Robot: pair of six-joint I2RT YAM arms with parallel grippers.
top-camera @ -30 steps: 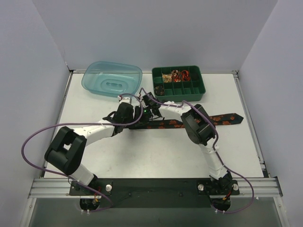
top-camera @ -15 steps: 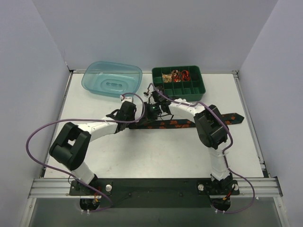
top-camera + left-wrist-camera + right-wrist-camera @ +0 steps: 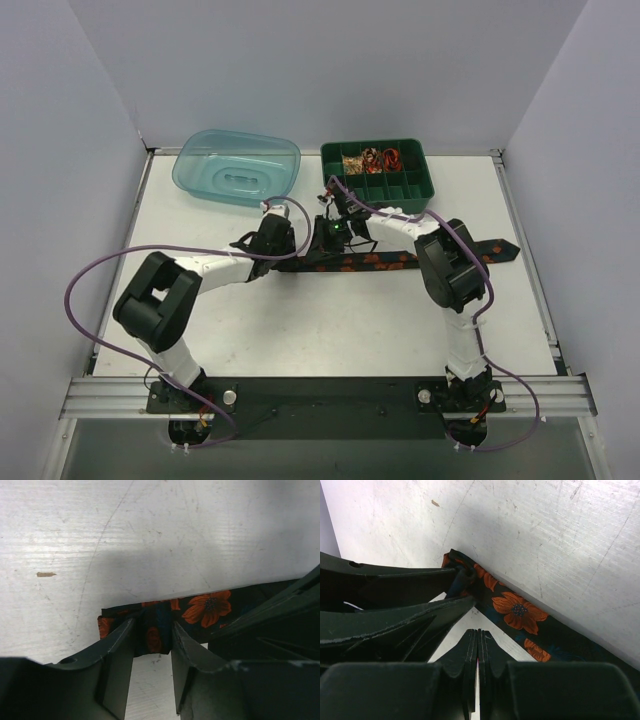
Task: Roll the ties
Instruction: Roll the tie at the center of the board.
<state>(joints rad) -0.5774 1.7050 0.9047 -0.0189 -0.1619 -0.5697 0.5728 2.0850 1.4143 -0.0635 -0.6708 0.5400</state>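
Green organizer [image 3: 378, 172] and teal tub [image 3: 237, 165] behind tie [image 3: 400, 260].

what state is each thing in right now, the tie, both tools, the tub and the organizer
tie: flat along the table, left end folded over, not yet rolled
left tool: fingers astride the tie's folded end, shut on it
right tool: shut, holding nothing, just beside the tie
blue tub: upright at the back
green organizer: open, back compartments filled
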